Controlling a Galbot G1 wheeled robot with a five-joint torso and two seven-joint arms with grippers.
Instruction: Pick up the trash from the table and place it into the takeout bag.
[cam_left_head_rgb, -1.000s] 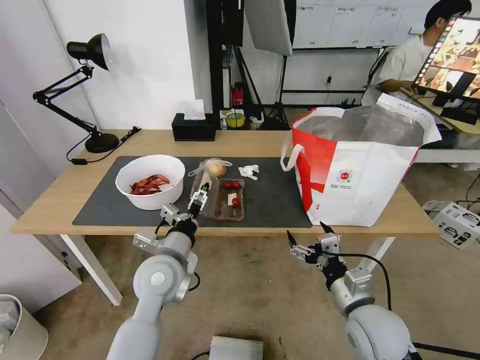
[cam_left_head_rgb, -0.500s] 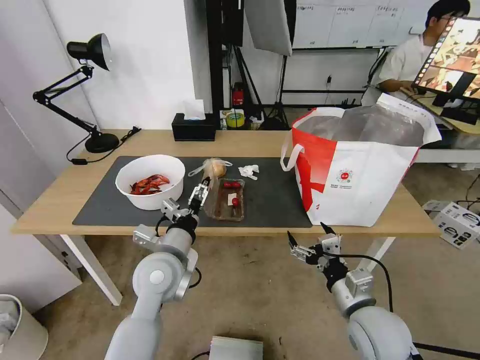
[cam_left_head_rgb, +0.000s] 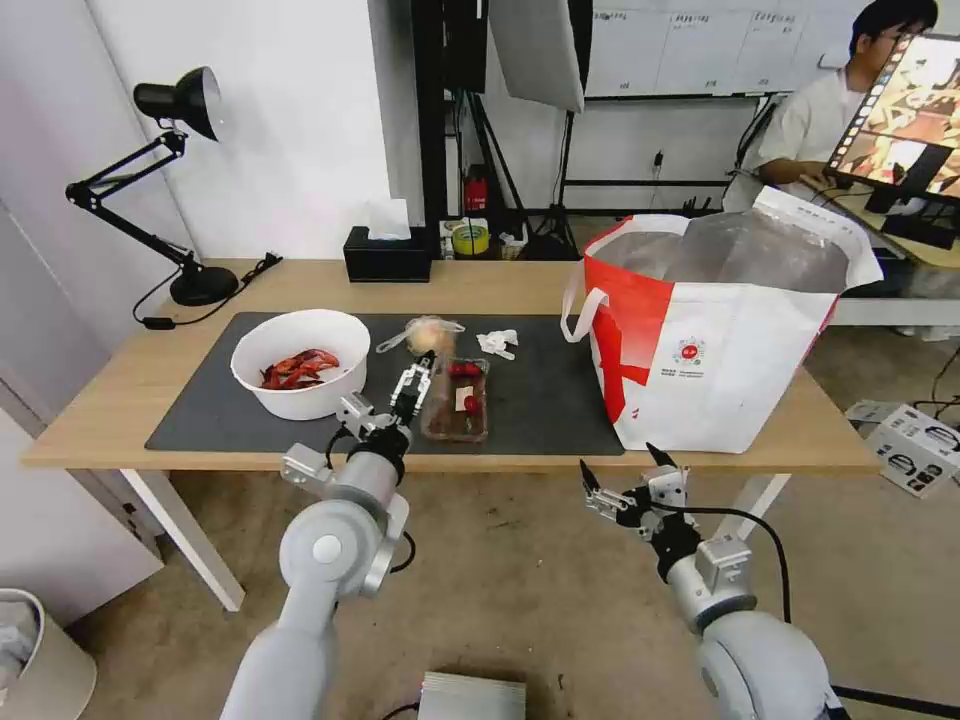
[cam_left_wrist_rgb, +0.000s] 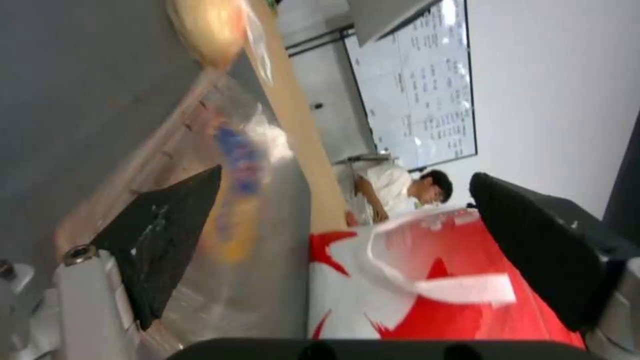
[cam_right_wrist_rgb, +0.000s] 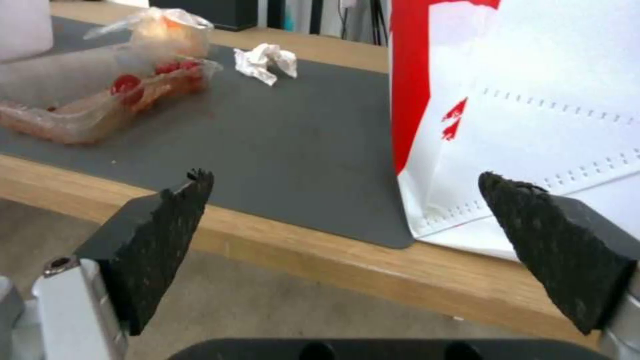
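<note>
Clamshell tray lies on the table's mat, at 3 o'clock of my wide-spread left gripper; I should straddle one wall squarely before closing, right gripper idle.

Head camera high, looking down across the table, wrist cameras close, facing twelve o'clock, sharing the clamshell tray, takeout bag.
</note>
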